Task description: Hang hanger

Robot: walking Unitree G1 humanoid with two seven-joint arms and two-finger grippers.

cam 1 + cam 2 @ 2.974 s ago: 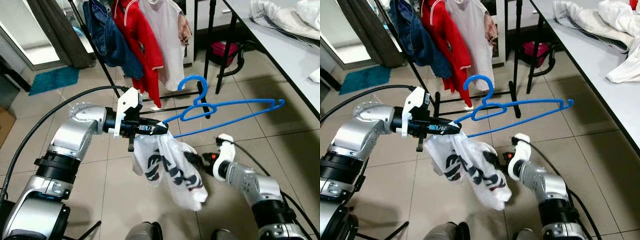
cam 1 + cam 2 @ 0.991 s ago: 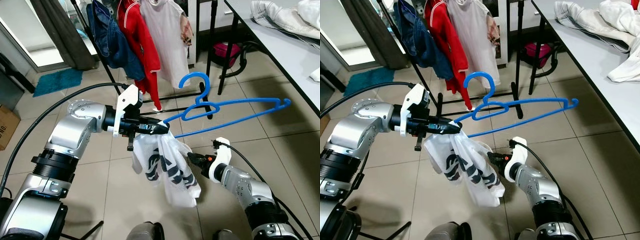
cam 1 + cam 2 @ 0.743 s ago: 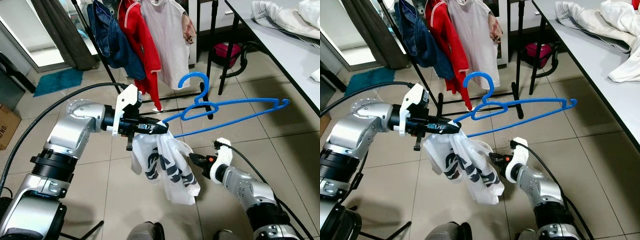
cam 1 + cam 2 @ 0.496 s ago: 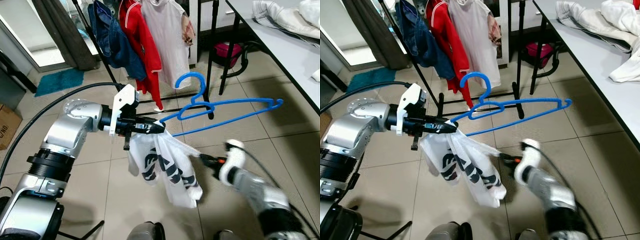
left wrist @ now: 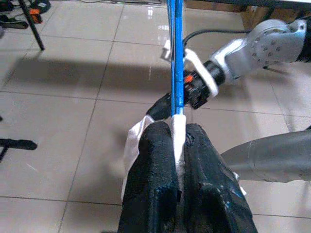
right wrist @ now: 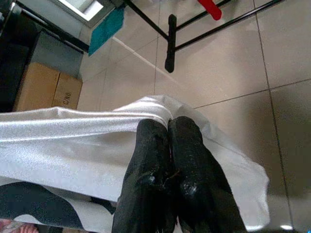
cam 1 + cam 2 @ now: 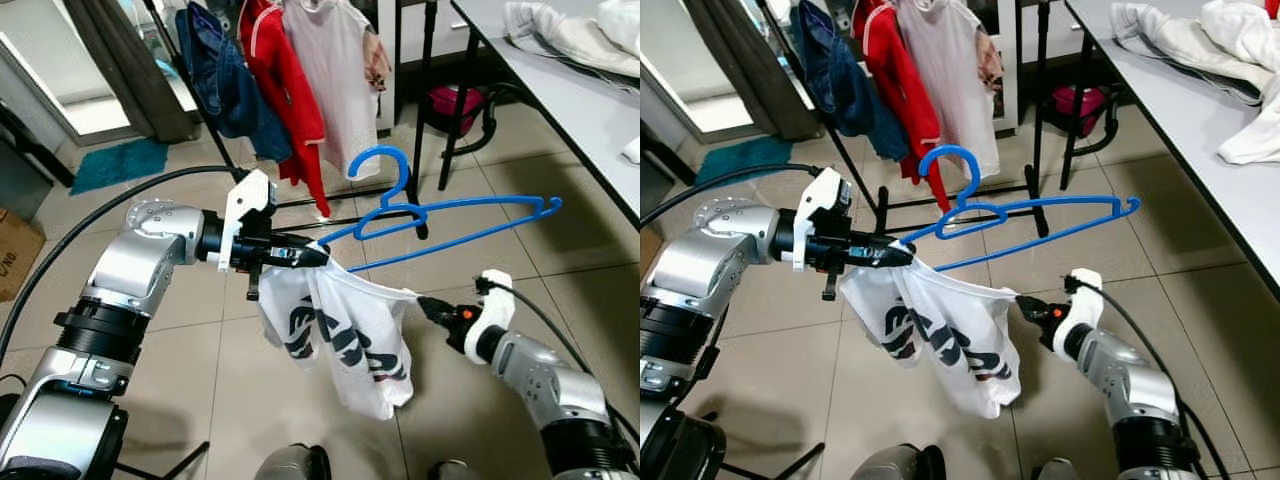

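A blue plastic hanger (image 7: 452,211) is held level in front of me, its hook (image 7: 385,160) pointing up. My left gripper (image 7: 318,256) is shut on the hanger's left end, together with the collar of a white shirt with black lettering (image 7: 340,335) that droops below it. My right gripper (image 7: 422,301) is shut on an edge of that shirt and holds it stretched out to the right. In the left wrist view the blue bar (image 5: 176,53) runs straight out from between the fingers (image 5: 153,184). In the right wrist view, white fabric (image 6: 73,131) is pinched between the fingers (image 6: 189,165).
A black clothes rack (image 7: 225,155) stands ahead with a navy garment (image 7: 225,85), a red shirt (image 7: 290,100) and a pale shirt (image 7: 340,90) hanging. A grey table (image 7: 570,90) with crumpled laundry (image 7: 570,30) runs along the right. A cardboard box (image 7: 12,262) sits at far left on the tiled floor.
My right gripper has pulled away to the right with the shirt's edge, stretching the fabric taut. The left gripper and hanger stayed almost still.
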